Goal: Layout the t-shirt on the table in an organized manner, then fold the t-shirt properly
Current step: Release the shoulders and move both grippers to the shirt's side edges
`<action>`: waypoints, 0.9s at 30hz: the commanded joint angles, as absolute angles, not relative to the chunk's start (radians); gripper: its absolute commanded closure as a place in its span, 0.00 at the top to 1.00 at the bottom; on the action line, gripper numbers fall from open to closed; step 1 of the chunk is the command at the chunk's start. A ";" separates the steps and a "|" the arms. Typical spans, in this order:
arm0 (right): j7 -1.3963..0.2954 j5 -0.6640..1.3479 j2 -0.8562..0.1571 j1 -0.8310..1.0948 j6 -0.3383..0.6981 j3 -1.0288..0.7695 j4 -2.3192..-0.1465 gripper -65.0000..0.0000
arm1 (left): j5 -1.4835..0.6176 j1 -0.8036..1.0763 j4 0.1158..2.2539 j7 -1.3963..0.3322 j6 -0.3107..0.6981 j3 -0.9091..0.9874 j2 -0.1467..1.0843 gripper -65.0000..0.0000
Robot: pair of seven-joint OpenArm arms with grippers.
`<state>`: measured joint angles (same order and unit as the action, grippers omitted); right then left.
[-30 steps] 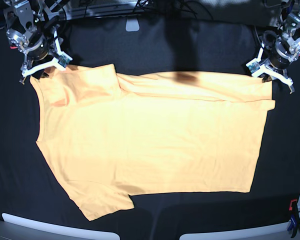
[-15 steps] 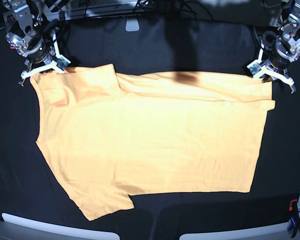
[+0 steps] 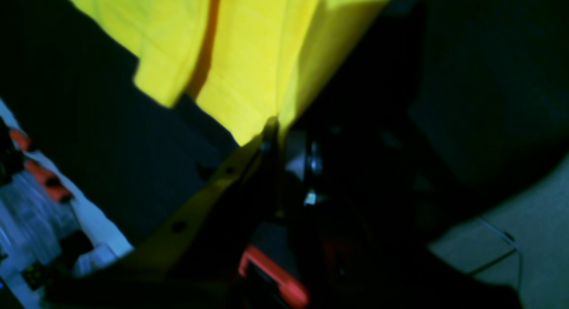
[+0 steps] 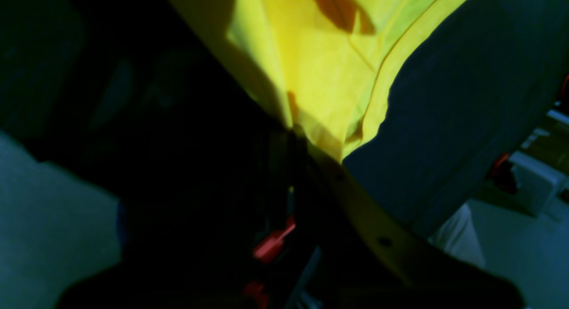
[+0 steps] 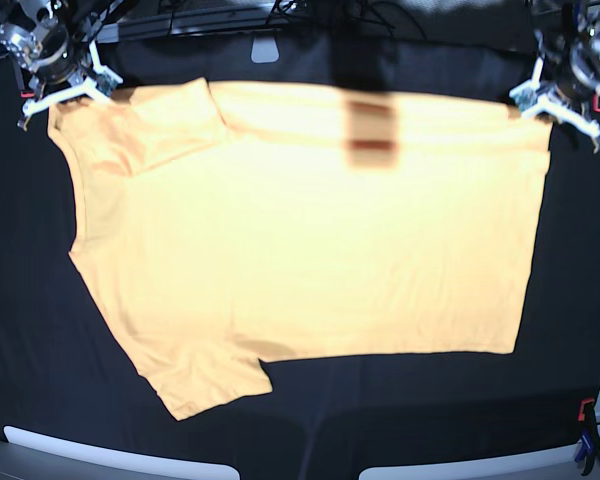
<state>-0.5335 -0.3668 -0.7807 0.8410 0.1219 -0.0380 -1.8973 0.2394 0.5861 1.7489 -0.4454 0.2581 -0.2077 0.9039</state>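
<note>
Both grippers, left (image 5: 552, 100) and right (image 5: 62, 92), pinch the far corners of the soft, light shirt (image 5: 300, 240), which is spread across the table (image 5: 580, 300) and likely sags unless gripped at its edges.

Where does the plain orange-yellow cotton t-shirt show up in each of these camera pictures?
Base view: the plain orange-yellow cotton t-shirt fills the middle, spread on the black cloth-covered table.
Left wrist view: top centre, running down into the left gripper.
Right wrist view: top centre, above the right gripper.
Shared landmark: the black table.
</note>
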 commanded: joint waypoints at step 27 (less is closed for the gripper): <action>-0.678 -0.404 -0.795 0.978 0.038 -0.062 -2.096 0.21 | 0.252 0.698 1.999 -0.752 0.315 -0.197 1.071 0.43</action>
<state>-0.6750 -0.3927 -0.7818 0.9722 0.0479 -0.0528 -2.0804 0.2413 0.6952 1.9903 -0.7422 0.3229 -0.2039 1.0523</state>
